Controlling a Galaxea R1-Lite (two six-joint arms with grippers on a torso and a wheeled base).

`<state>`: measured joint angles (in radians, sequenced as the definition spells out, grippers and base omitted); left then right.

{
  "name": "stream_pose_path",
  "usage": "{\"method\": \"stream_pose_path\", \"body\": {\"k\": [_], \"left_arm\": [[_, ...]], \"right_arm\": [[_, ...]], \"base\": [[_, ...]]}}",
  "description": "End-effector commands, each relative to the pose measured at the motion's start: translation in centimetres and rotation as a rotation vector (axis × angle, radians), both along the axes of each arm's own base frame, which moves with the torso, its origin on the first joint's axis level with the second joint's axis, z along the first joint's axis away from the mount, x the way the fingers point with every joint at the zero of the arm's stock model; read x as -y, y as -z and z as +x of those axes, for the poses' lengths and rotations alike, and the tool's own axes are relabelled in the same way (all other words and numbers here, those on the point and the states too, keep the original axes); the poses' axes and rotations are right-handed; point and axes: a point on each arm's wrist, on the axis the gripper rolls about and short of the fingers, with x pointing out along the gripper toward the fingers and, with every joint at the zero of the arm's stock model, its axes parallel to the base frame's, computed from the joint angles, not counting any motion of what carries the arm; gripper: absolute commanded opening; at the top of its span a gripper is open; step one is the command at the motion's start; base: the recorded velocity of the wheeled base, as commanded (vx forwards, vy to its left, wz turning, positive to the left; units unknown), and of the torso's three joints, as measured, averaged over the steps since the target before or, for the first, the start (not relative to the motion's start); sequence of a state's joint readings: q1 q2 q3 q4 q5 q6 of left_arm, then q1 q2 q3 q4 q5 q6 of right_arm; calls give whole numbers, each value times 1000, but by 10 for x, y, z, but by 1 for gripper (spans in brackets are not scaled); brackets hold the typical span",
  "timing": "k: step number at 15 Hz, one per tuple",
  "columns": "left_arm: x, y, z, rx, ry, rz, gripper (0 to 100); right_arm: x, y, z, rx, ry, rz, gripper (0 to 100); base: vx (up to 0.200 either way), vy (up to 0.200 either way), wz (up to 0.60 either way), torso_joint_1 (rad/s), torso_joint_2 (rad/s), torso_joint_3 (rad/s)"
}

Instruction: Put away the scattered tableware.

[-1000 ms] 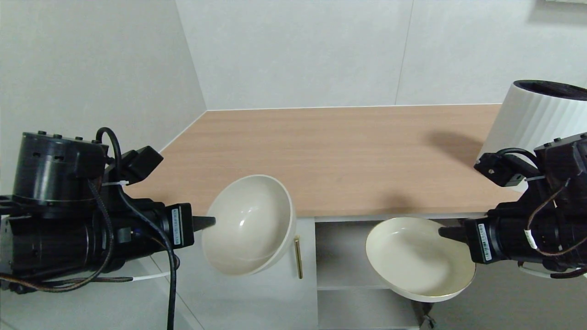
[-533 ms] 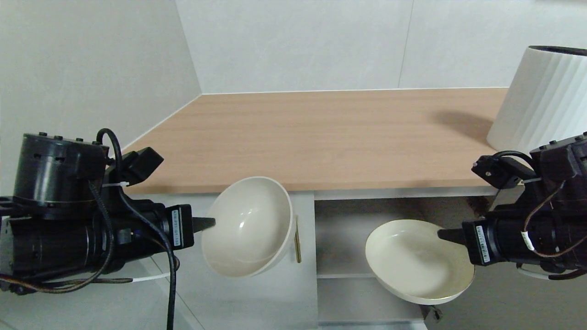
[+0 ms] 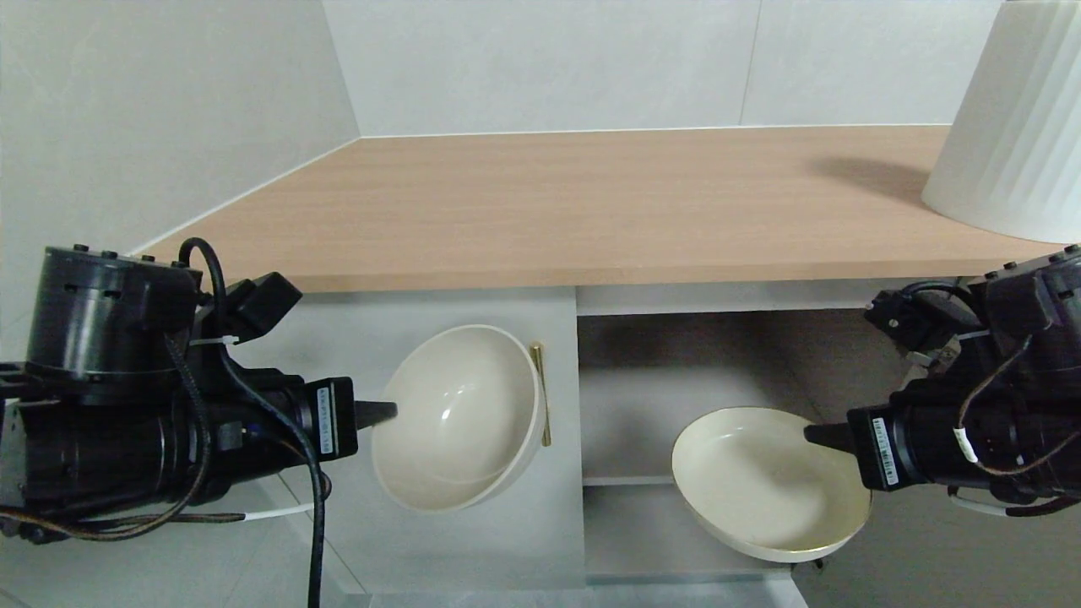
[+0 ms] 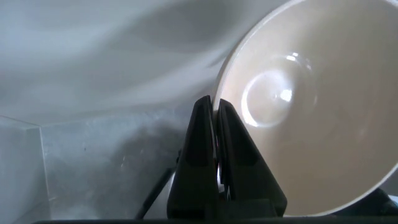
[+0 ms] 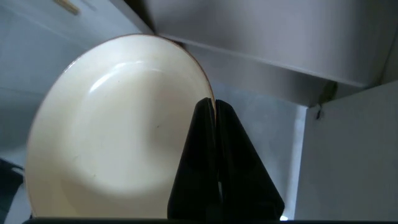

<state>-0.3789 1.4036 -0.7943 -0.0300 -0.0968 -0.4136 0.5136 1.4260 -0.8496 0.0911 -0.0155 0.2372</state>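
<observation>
We see a cream bowl [image 3: 456,418], a cream plate [image 3: 764,481], a tan wood-grain counter [image 3: 591,203], a grey cabinet [image 3: 473,545], a gold handle [image 3: 540,393] and a white ribbed container [image 3: 1013,127].

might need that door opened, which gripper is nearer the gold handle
Left. The left gripper, shut on the bowl, has only that bowl between it and the gold handle. The right gripper, shut on the plate, is in front of the open compartment.

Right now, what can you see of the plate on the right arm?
The plate is a shallow, round, glossy cream dish, ceramic by its look, with a thin golden edge. It is empty and held tilted before the open cabinet. Only the right arm's jaws, shut on its rim, touch it.
</observation>
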Motion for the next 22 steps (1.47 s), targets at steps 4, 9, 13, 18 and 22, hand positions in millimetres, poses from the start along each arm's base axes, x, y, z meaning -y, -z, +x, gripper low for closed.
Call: {"method": "stream_pose_path", "body": {"k": [4, 9, 13, 18, 22], "left_arm": [[0, 0, 0, -1, 0, 0, 0], [1, 1, 0, -2, 3, 0, 0], [2, 1, -1, -2, 10, 0, 0], [2, 1, -1, -2, 10, 0, 0], [3, 1, -1, -5, 12, 2, 0]], "right_arm": [[-1, 2, 1, -7, 0, -3, 0], [-13, 25, 15, -91, -15, -50, 0], [-29, 64, 39, -214, -16, -126, 0], [-36, 113, 80, -217, 98, -131, 0], [-35, 152, 116, -121, 260, -112, 0]], "base": [[0, 0, 0, -13, 54, 40], [0, 0, 0, 0, 0, 0], [0, 0, 0, 0, 0, 0], [0, 0, 0, 0, 0, 0], [0, 0, 0, 0, 0, 0]]}}
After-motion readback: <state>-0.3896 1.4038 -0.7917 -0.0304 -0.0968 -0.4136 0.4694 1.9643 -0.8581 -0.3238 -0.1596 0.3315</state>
